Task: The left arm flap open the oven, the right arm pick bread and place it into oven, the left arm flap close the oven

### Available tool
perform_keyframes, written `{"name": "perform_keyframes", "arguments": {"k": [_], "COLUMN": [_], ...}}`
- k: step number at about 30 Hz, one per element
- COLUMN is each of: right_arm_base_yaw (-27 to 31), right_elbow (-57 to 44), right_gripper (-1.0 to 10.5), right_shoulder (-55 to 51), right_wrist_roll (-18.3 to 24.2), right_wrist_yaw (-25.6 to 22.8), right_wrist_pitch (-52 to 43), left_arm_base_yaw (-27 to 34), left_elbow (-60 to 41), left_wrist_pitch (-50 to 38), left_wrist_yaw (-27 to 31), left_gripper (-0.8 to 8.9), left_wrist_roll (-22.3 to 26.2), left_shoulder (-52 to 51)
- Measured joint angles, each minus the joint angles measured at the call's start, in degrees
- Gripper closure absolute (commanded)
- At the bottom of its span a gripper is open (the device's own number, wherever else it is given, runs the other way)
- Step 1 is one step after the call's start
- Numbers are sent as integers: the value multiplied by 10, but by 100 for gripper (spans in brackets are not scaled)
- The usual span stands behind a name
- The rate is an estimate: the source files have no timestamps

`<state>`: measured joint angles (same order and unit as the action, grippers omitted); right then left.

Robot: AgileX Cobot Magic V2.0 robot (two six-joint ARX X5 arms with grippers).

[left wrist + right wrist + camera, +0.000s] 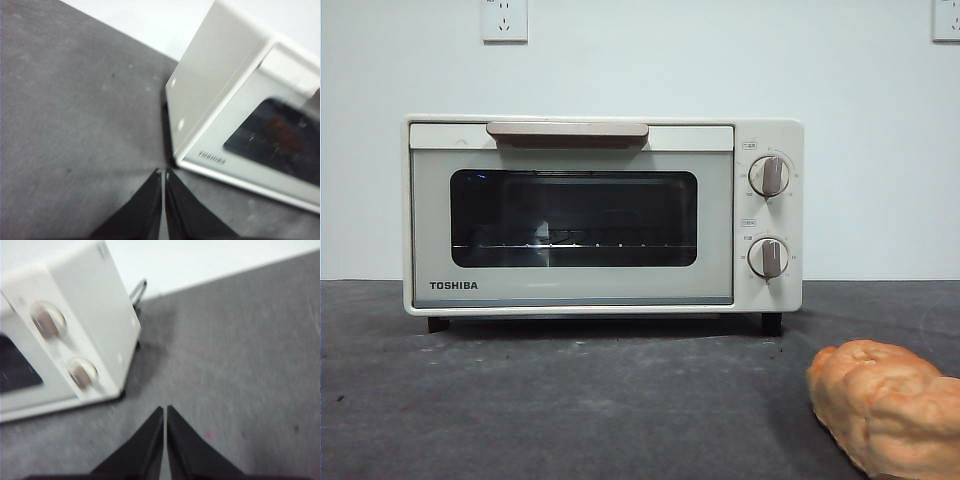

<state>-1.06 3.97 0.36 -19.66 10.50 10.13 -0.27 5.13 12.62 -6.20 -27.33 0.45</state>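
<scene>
We see the oven (603, 214) standing on the dark grey table (570, 400) toward its far side, in front of a white wall (640, 70). Its door is shut: the beige bar handle (567, 133) lies along the top edge, and the dark glass window (573, 217) shows the wire rack (570, 244) inside. Two round knobs, the upper knob (770, 176) and the lower knob (769, 257), sit one above the other on the right panel. The bread (888, 406) rests on the table at the near right, well apart from the oven and partly cut by the frame's edge. Two wall sockets (504, 20) sit high on the wall.

From the left wrist we see the left gripper (163, 175) above the bare table near the oven's left front corner, its two black jaws pressed together with nothing between them. From the right wrist we see the right gripper (165, 412) above the table near the oven's knob side, its jaws likewise closed and empty. Neither gripper touches the oven or the bread.
</scene>
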Motion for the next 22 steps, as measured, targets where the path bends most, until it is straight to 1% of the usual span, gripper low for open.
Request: {"name": "perform_keyframes", "arguments": {"k": [6, 10, 12, 15, 20, 22], "right_arm_base_yaw": [0, 0, 0, 0, 0, 0], "right_elbow": [76, 127, 157, 210, 289, 322], "right_gripper": [941, 941, 941, 941, 941, 941], "right_shoulder": [6, 37, 58, 99, 177, 214], "right_wrist_roll": [-3, -2, 2, 21, 70, 94], "right_wrist_yaw": [-9, -11, -10, 12, 58, 86], "right_wrist_pitch": [-4, 22, 40, 78, 158, 197], "left_arm_base_yaw": [0, 0, 0, 0, 0, 0], "left_elbow": [84, 143, 174, 224, 297, 325], "left_wrist_pitch": [19, 68, 85, 115, 188, 223], "left_wrist_yaw": [-1, -5, -18, -46, -91, -114], "left_gripper": [796, 796, 796, 796, 796, 796], "left_wrist_roll": [-13, -9, 3, 34, 94, 122], "left_shoulder": [26, 64, 86, 123, 193, 223]}}
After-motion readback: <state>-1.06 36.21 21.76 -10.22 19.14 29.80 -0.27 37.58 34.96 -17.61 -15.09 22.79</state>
